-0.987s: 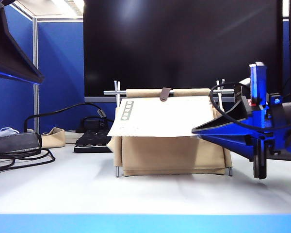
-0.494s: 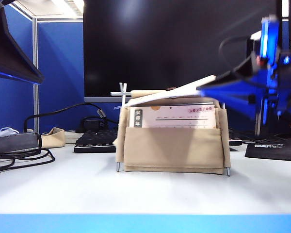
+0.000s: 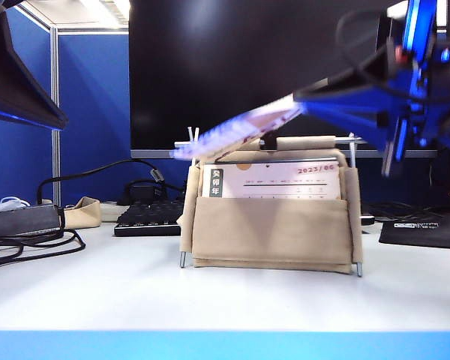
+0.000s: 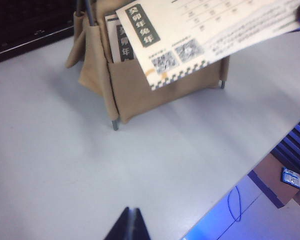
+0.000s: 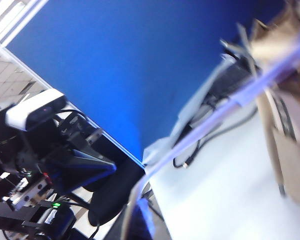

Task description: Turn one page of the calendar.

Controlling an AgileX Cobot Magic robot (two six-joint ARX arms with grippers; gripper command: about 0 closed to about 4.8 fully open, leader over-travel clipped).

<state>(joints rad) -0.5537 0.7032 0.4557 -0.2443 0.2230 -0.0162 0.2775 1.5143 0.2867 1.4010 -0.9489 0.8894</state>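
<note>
The calendar [image 3: 270, 232] stands mid-table as a beige canvas stand on thin metal rods, also seen in the left wrist view [image 4: 155, 85]. Its front page [image 3: 240, 129] is lifted, slanting up to the right above the binding. My right gripper [image 3: 298, 97] is shut on that page's edge. The page's printed face with grey character strip and QR codes shows in the left wrist view [image 4: 210, 35]. In the right wrist view the page [image 5: 215, 117] appears edge-on, running out from the right gripper [image 5: 140, 215]. My left gripper [image 4: 132, 212] hangs shut and empty over bare table, away from the calendar.
The sheet underneath [image 3: 274, 180] with a red date is uncovered. A black keyboard [image 3: 146, 217] and cables [image 3: 30, 240] lie at the back left. A dark monitor [image 3: 270, 67] stands behind, and a black mat [image 3: 424, 229] lies at the right.
My right gripper has risen from low beside the stand to above it, carrying the page from hanging over the front up to a raised slant. The sheet beneath came into view.
</note>
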